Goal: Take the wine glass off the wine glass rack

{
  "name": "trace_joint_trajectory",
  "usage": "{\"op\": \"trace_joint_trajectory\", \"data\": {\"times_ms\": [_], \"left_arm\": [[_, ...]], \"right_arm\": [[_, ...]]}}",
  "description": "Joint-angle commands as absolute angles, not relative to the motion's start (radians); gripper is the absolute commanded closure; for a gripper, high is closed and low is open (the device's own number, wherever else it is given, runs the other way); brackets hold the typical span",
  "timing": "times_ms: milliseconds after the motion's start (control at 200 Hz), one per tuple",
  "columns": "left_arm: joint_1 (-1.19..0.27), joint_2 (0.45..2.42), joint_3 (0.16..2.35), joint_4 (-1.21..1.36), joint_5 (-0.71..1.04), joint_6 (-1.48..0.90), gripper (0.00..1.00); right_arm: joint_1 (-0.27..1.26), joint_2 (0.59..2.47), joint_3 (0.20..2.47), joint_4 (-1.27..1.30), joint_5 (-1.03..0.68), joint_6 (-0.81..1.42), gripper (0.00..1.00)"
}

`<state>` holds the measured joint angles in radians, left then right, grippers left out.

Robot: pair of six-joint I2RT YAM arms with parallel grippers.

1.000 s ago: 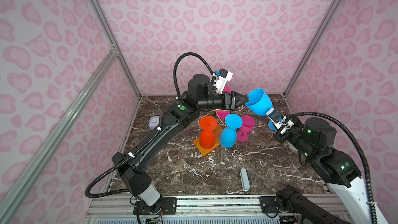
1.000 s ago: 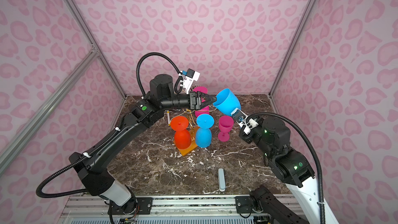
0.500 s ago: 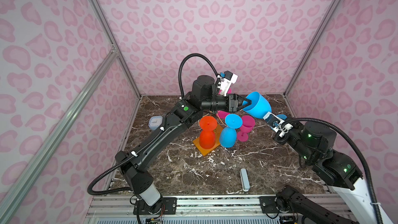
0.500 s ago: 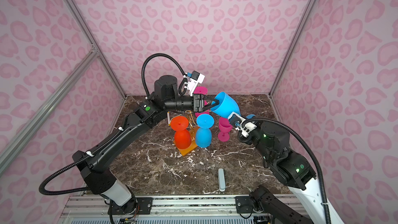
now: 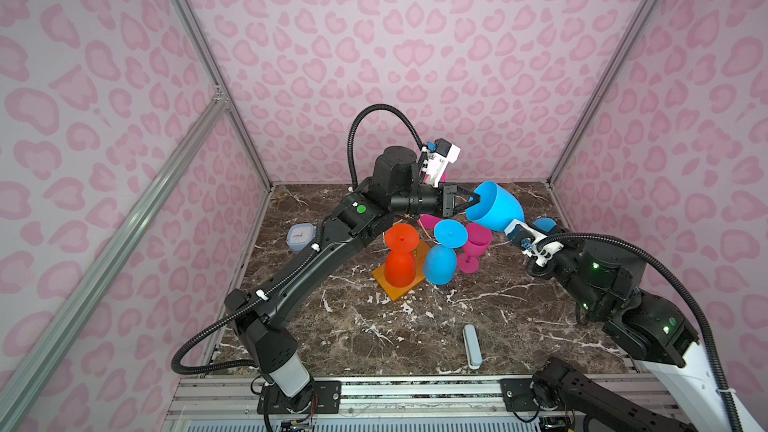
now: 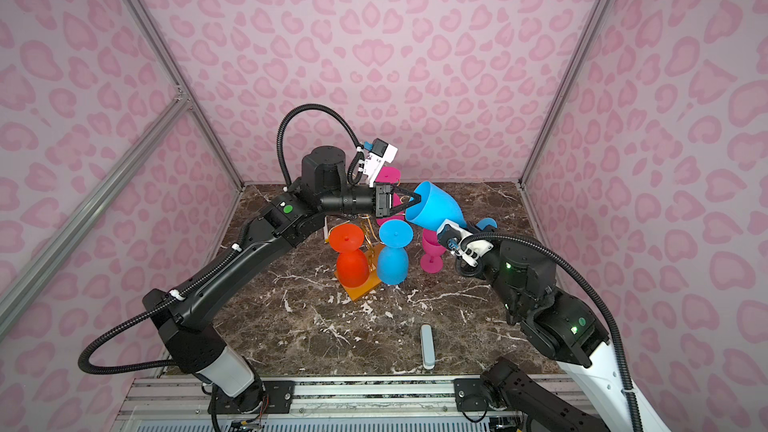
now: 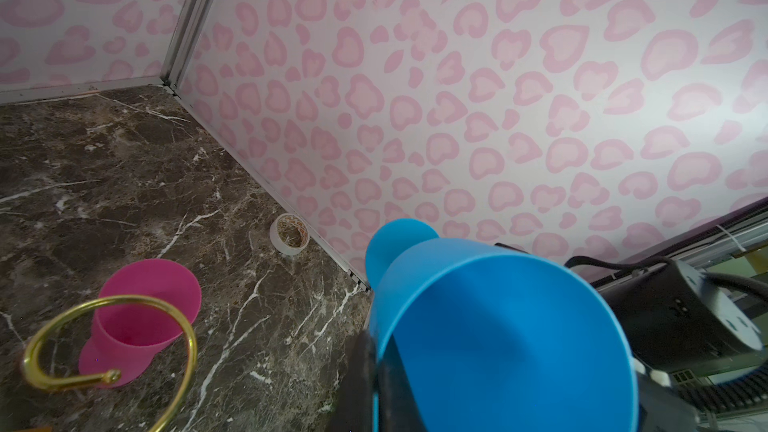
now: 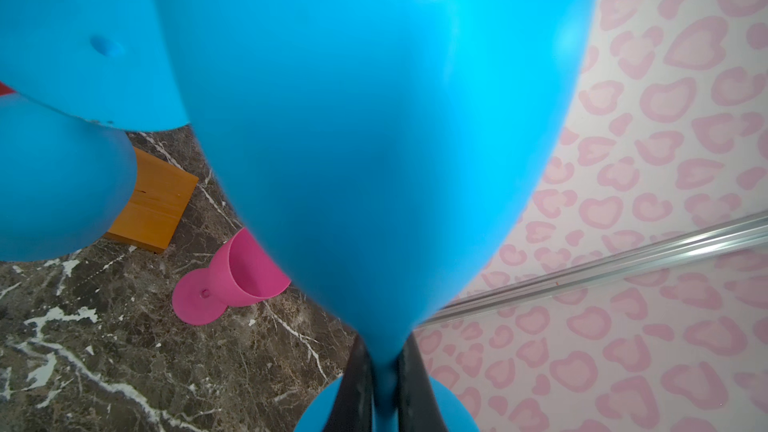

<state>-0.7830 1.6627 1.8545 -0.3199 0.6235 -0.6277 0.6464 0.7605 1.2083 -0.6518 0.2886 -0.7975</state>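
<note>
The blue wine glass is already clear of the wine glass rack. In both top views it hangs in the air, beyond the rack's orange-brown base and to its right, touching none of the gold wire arms.

It is held at both ends. The right end effector is clamped on the thin stem just under the bowl, with a dark finger on either side in the right wrist view. The left end effector has its jaws pinched together on the bowl's rim, apparently with one finger inside the mouth and one outside.

The coming move turns on the glass's long axis. It is tilted, with the mouth raised and turned toward the left arm and the foot lower and toward the right arm, so it lies nearly in line between the two end effectors. Neither arm is nearer, since both are touching the glass.

With two grips on one rigid axis, one of them probably has to let go before the glass can travel freely. A pull against the other clamp would strain the rim or the stem.

Just below hang an upturned blue glass and an orange glass, and a pink glass stands on the tabletop, so any lowering needs to swing wide of them.
</note>
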Motion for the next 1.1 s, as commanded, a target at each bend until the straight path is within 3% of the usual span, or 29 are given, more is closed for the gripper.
{"op": "trace_joint_trajectory", "data": {"times_ms": [0, 50, 105, 195, 205, 220, 235, 465, 740, 1095], "left_arm": [[-0.784, 1.671, 1.868, -0.296, 0.657, -0.638, 0.97], [-0.785, 1.672, 1.87, -0.292, 0.659, -0.637, 0.97], [-0.785, 1.674, 1.87, -0.287, 0.658, -0.64, 0.97], [-0.782, 1.674, 1.87, -0.268, 0.656, -0.654, 0.97], [-0.781, 1.674, 1.87, -0.265, 0.657, -0.657, 0.97], [-0.778, 1.674, 1.87, -0.262, 0.656, -0.661, 0.97], [-0.775, 1.674, 1.87, -0.258, 0.658, -0.666, 0.97], [-0.715, 1.618, 1.818, -0.15, 0.609, -0.703, 0.96], [-0.633, 1.449, 1.704, -0.064, 0.475, -0.629, 0.96], [-0.587, 1.01, 1.475, -0.206, -0.074, -0.268, 0.96]], "right_arm": [[0.652, 0.758, 1.218, -0.636, 0.305, -0.79, 1.0], [0.655, 0.758, 1.221, -0.639, 0.307, -0.787, 1.0], [0.657, 0.758, 1.226, -0.642, 0.307, -0.779, 0.84], [0.662, 0.741, 1.226, -0.623, 0.299, -0.748, 0.42], [0.663, 0.737, 1.225, -0.615, 0.299, -0.742, 0.32], [0.663, 0.731, 1.22, -0.6, 0.299, -0.733, 0.07], [0.662, 0.721, 1.213, -0.583, 0.3, -0.727, 0.0], [0.662, 0.608, 1.152, -0.323, 0.295, -0.626, 0.01], [0.661, 0.676, 1.258, -0.322, 0.614, -0.362, 0.01], [0.654, 0.714, 1.236, -0.35, 0.621, -0.264, 0.01]]}}
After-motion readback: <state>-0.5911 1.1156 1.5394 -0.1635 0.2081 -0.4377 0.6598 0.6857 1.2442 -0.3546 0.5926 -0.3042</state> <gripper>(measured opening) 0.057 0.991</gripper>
